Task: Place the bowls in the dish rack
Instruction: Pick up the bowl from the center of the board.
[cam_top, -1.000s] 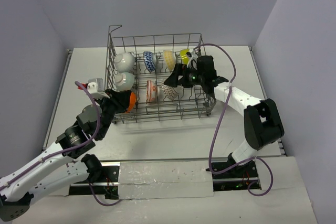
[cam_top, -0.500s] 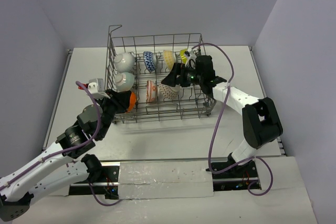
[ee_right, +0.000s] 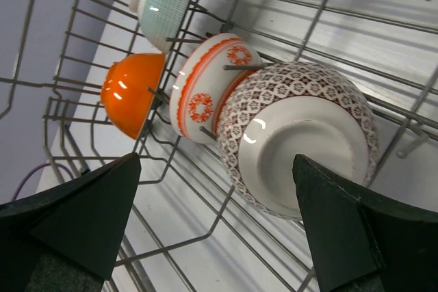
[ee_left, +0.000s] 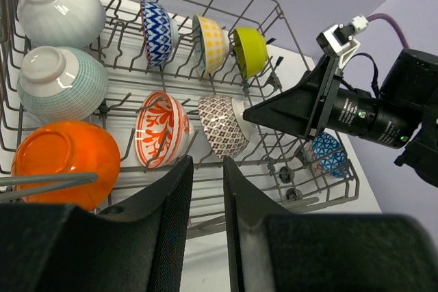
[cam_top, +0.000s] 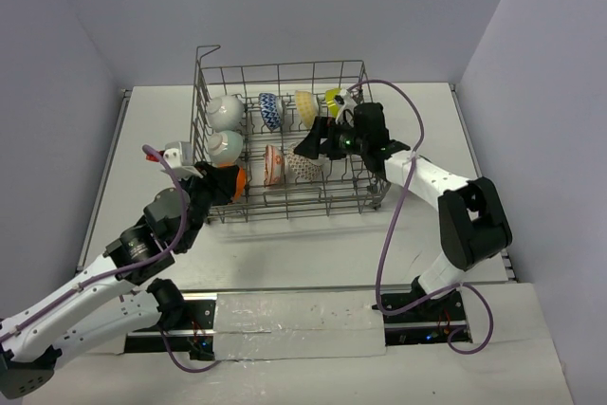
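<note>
Brown-patterned bowl (ee_right: 301, 135) sits racked just before the wide-spread right tool (ee_right: 215, 161).

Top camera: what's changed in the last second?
The right gripper, jaws wide open, stayed about where it was at the brown patterned bowl. The left gripper barely moved either. Nothing was gripped or released; the bowls stayed put.

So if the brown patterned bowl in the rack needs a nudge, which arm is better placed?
Likely right. The right gripper is wide open at the brown patterned bowl, a finger on each side in its wrist view. The left gripper sits by the orange bowl, further along that row, barely open.
</note>
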Tool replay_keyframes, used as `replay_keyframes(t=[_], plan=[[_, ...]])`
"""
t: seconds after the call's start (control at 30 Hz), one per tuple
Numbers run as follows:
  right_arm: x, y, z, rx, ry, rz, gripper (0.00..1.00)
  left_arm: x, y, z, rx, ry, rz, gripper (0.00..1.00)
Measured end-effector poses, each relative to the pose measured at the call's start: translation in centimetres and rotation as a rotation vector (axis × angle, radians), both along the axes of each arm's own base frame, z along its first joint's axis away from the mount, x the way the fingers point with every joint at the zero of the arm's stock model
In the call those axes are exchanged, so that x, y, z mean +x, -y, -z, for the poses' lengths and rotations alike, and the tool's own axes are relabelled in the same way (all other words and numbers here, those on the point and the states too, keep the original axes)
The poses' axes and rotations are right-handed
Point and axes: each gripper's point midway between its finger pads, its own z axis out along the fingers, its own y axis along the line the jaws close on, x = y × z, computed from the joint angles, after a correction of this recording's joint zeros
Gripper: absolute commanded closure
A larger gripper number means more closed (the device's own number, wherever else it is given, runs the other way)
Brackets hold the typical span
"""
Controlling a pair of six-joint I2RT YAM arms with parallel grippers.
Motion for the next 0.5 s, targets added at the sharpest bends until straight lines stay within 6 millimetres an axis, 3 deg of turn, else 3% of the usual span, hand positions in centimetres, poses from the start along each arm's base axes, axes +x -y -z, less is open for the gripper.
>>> replay_keyframes(t=[0.3,0.5], plan=[[-0.1,2.3,1.8,-0.133,-0.025,0.087,0.0,0.0,0.3,0.6,0.017,-0.015,0.011,0.71],[-0.6,3.2,1.3,-0.174,-0.012,0.109,0.0,0.1,0.6,0.9,0.025,-0.023,0.018,0.71]])
